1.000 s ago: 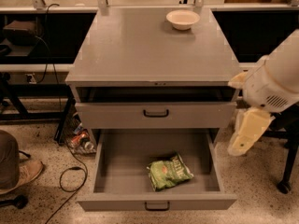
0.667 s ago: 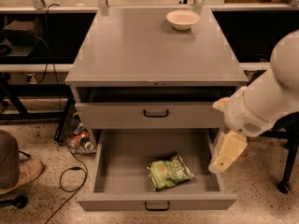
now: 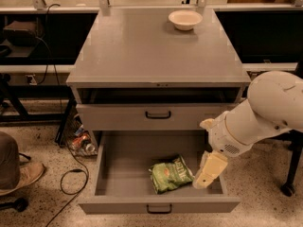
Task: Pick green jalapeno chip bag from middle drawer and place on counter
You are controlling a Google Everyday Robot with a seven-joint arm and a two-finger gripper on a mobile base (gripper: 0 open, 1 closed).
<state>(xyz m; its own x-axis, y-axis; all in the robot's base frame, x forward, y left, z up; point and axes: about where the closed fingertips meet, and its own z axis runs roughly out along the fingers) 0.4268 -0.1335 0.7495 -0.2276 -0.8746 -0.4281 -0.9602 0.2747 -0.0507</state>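
The green jalapeno chip bag (image 3: 171, 174) lies flat on the floor of the open middle drawer (image 3: 118, 162), right of centre. The counter (image 3: 142, 46) is the grey top of the cabinet. My gripper (image 3: 208, 170) hangs from the white arm at the right and reaches down into the drawer's right side, just right of the bag, close to its edge. It holds nothing that I can see.
A cream bowl (image 3: 185, 19) stands at the counter's back right. The drawer above (image 3: 157, 115) is closed. A person's shoe (image 3: 21, 176) and cables lie on the floor at the left. A dark stand leg (image 3: 289, 174) is at the right.
My arm has swung left and down, bringing the gripper from outside the drawer's right side to inside it, next to the chip bag. The bag has not moved.
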